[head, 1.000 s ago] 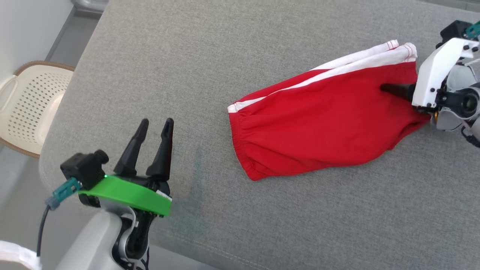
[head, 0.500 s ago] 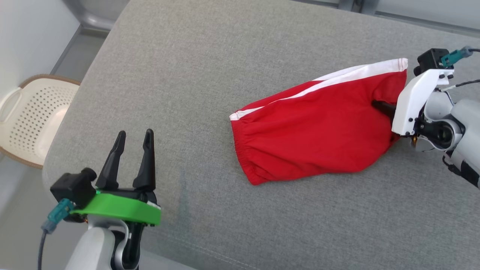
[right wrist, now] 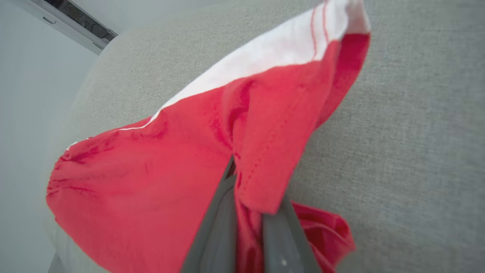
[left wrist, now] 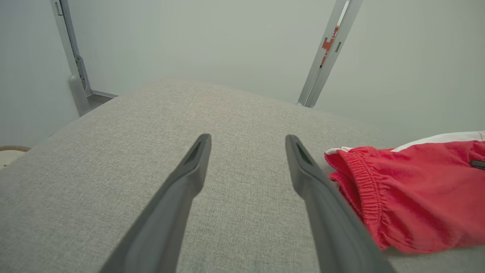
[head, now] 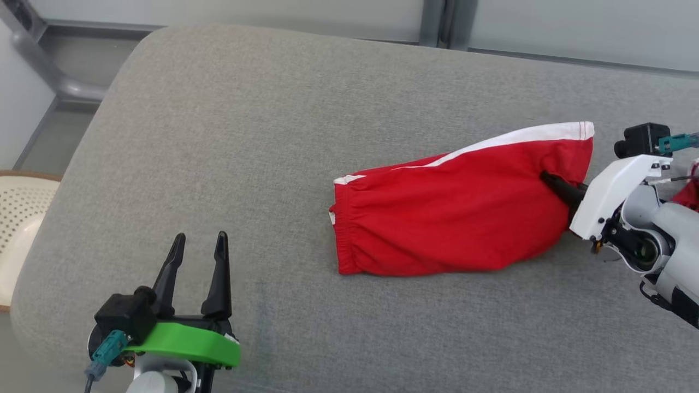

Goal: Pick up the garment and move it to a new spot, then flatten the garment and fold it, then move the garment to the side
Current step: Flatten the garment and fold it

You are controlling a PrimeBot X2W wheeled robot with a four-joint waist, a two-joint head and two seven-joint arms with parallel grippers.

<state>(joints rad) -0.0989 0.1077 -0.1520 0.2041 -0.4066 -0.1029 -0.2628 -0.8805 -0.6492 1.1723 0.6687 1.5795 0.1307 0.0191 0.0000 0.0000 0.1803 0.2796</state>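
Your right gripper (head: 548, 178) at frame right, clamped on the red shorts (head: 448, 218), your left gripper (head: 200, 240) lower left, fingers spread and empty, above grey cushion (head: 246, 136)

right claw (head: 549, 180): tips buried in a fold of shorts (head: 448, 218)
basket (head: 19, 218): cut off at head view's left edge

1. Bright, even, diffuse light throughout; no glare.
2. Head view sharp; a soft, thin shadow runs along the lower edge of the garment (head: 448, 218).
3. Wrist views bow straight lines near the edges; the left tool (left wrist: 248, 138) blurs toward the bottom edge.
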